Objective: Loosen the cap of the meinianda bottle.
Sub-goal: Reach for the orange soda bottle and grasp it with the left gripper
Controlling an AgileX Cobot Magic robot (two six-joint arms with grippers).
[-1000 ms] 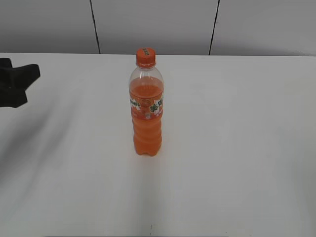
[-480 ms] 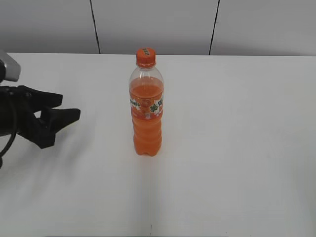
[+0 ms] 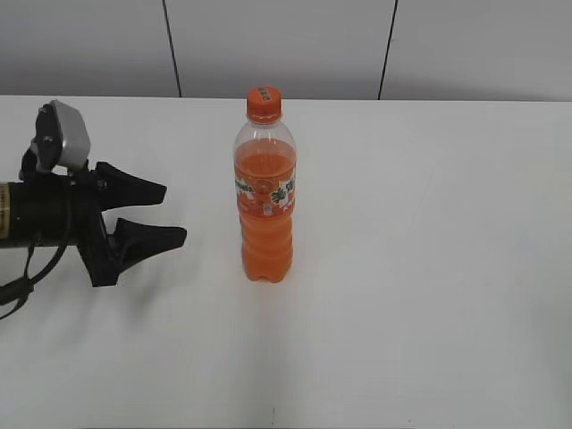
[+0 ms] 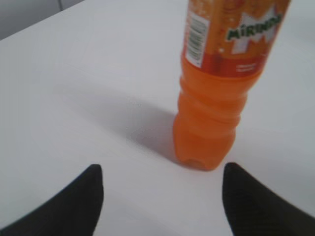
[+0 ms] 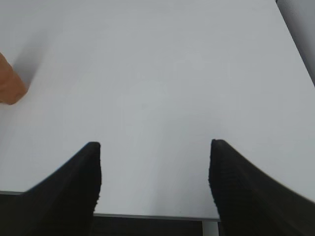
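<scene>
We see a plain white desk (image 3: 429,268) filling most of the scene, and behind it a pale grey wall (image 3: 277,45) split by two thin dark vertical seams.

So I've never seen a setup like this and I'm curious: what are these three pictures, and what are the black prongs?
It is a two-armed robot at a white table. One camera looks at the table from the front; the other two sit on the wrists, looking past each claw's two black prongs. The left claw is open and pointing at the soda bottle, which stands upright with its orange cap on. The right claw is open over bare table. Neither holds anything.
</scene>
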